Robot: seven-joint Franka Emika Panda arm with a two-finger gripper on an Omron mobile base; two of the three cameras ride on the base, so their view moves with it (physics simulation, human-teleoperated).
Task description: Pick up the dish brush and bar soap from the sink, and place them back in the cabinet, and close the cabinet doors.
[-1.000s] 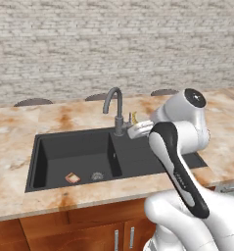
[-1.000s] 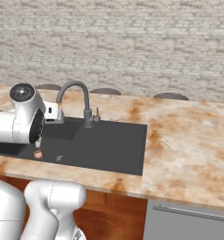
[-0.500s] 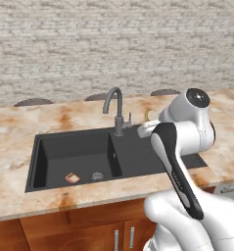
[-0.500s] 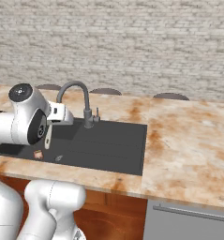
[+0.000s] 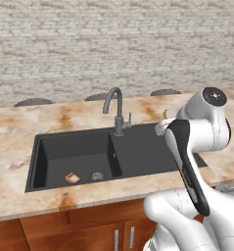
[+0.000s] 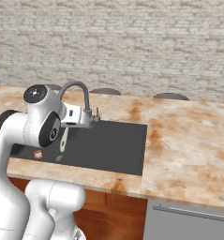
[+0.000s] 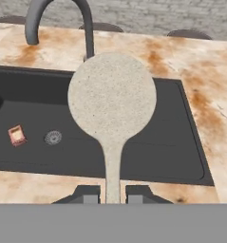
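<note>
While the arm stands raised at 3 o'clock in the left base view, the bar soap (image 5: 72, 177) lies flat on the floor of the sink (image 5: 138, 149), in the left basin beside the drain (image 5: 97, 175). Faucet (image 5: 116, 110) stands at the divider, behind. A sliver of cream-yellow at the wrist is probably the dish brush (image 5: 164, 113) head; too small to confirm.

Right base view: the dish brush (image 6: 63, 139) hangs from the hand over the basin, in front of the faucet (image 6: 79, 101). Soap (image 6: 38, 153) sits below it, toward 7 o'clock, well apart from the brush.

Hand view: pincer (image 7: 113, 193) closed tight on the thin handle; round head (image 7: 112, 98) stands out toward 12 o'clock, clear of basin and counter (image 7: 200, 90). Soap (image 7: 16, 135) at 9 o'clock, drain (image 7: 52, 137) just beside it.

Judgement: the grip low on the handle keeps the head free of the jaws for carrying. Brush is lifted for the cabinet; soap not yet collected.
</note>
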